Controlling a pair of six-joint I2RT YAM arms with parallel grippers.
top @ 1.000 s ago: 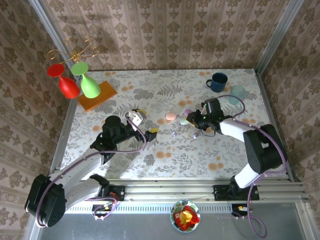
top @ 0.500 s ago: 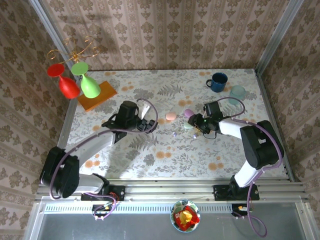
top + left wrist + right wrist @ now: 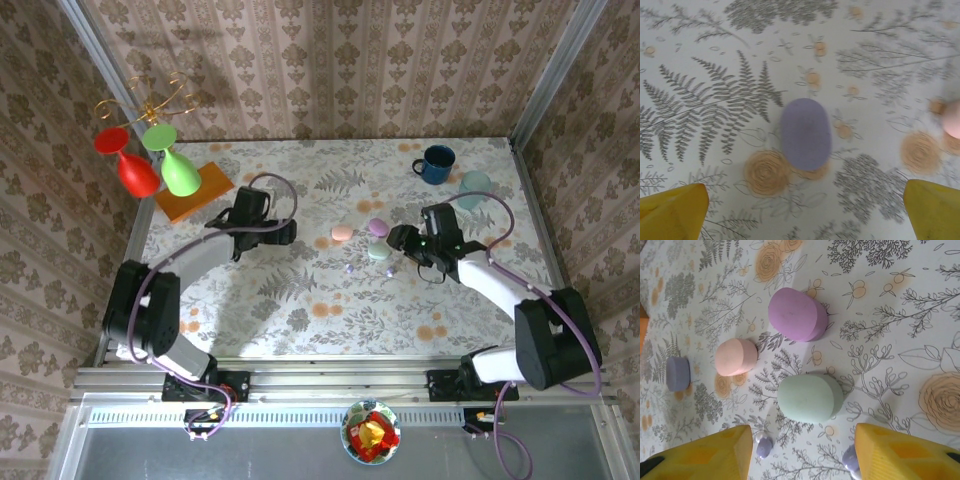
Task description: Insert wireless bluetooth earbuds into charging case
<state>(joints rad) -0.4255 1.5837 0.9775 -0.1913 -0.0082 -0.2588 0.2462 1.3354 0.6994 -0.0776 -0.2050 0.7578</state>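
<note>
Right gripper (image 3: pixel 802 452), fingers spread, is centred over neither lilac bud (image 3: pixel 764 446) near the green case (image 3: pixel 810 397); left gripper (image 3: pixel 805 215) likewise spread.

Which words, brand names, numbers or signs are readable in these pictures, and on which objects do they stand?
None can be read.
The purple case, pink case, green case and bluish case are plain.
The blue mug shows no print; the tablecloth bears only flowers and ferns.
</note>
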